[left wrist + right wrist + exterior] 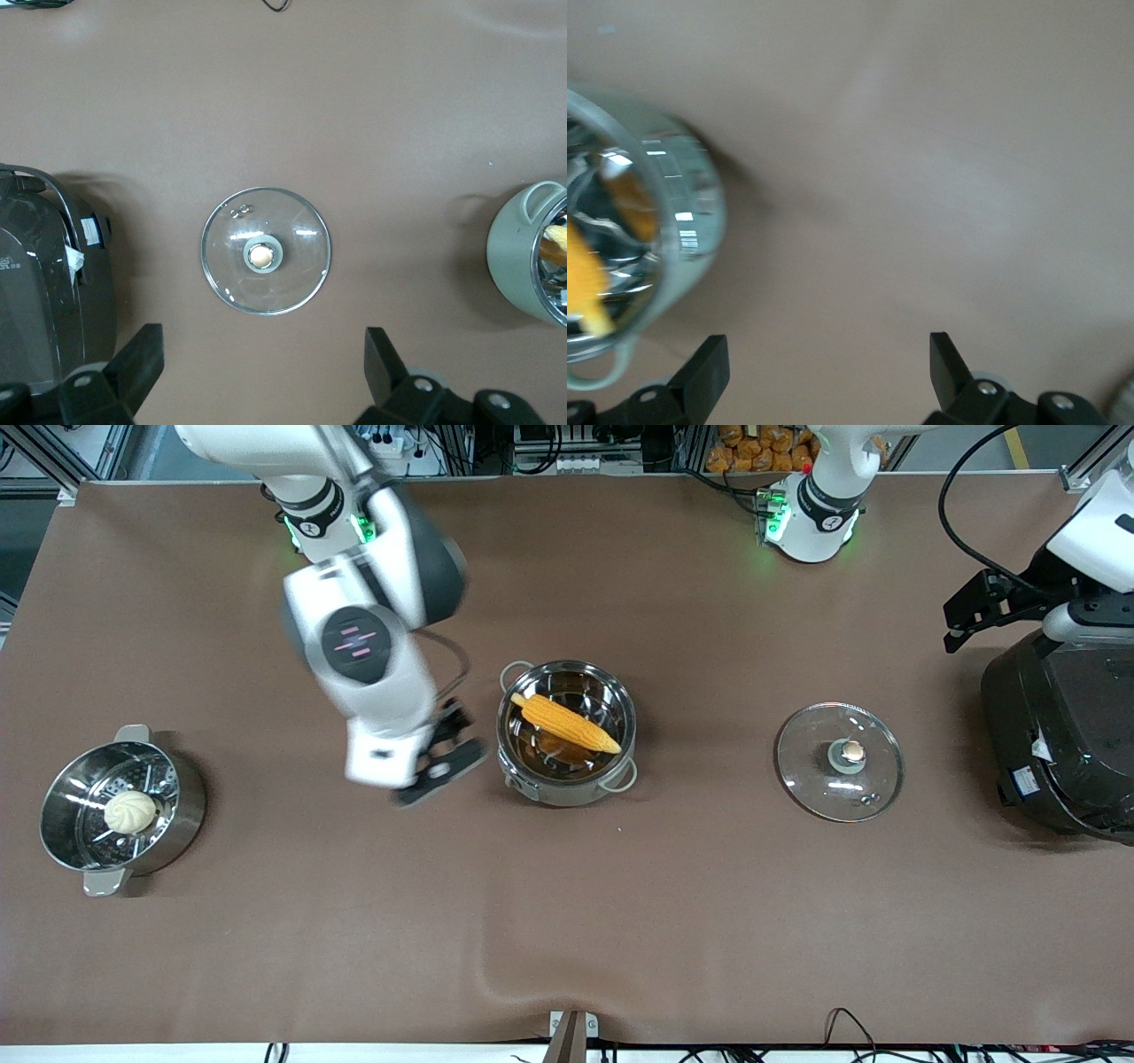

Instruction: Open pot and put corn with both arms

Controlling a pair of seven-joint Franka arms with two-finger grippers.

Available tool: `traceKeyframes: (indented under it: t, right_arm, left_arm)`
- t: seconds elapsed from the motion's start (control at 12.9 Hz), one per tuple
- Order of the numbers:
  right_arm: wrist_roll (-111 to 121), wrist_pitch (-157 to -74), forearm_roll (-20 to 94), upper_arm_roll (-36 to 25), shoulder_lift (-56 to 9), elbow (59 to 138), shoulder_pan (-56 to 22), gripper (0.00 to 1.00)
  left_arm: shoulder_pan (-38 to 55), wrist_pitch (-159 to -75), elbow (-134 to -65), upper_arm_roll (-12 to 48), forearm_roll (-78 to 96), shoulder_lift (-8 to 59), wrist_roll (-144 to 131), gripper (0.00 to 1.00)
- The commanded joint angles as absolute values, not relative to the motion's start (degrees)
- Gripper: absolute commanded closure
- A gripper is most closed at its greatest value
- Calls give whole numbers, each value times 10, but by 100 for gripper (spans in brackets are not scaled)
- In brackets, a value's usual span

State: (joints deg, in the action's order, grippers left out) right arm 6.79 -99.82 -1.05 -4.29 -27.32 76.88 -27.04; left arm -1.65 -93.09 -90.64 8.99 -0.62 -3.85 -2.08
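The steamer pot (122, 806), a white bun (130, 811) in its insert, stands near the table edge at the right arm's end; at mid-table the corn (567, 724) lies slanted inside the open pot (567, 732); the right gripper (440, 762), fingers spread and empty, hangs just beside it; the glass lid (839, 761) rests flat toward the rice cooker (1059, 735); the left gripper (977, 609) waits wide open above that cooker.

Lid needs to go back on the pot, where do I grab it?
Grip the pale knob at the centre of the glass lid, coming straight down. The lid lies flat on the table, knob up; its thin rim offers no hold.
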Motion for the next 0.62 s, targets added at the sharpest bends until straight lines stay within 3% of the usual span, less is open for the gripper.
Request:
traceKeyframes:
  t: [0.0, 0.08, 0.16, 0.54]
  right_arm:
    - [53, -958, -3, -32, -230, 780, -175, 0]
    - [57, -956, 1, -31, -220, 782, -145, 0]
    - [65, -949, 2, -31, -198, 791, -119, 0]
    - [62, -935, -5, -33, -69, 896, -38, 0]
  left_arm:
    - [-33, -915, -876, 91, -11, -25, -13, 0]
    - [32, -906, -851, 55, -12, 1, -12, 0]
    - [94, -879, -830, -30, -4, 17, -26, 0]
    - [40, -877, -825, 39, -18, 49, -42, 0]
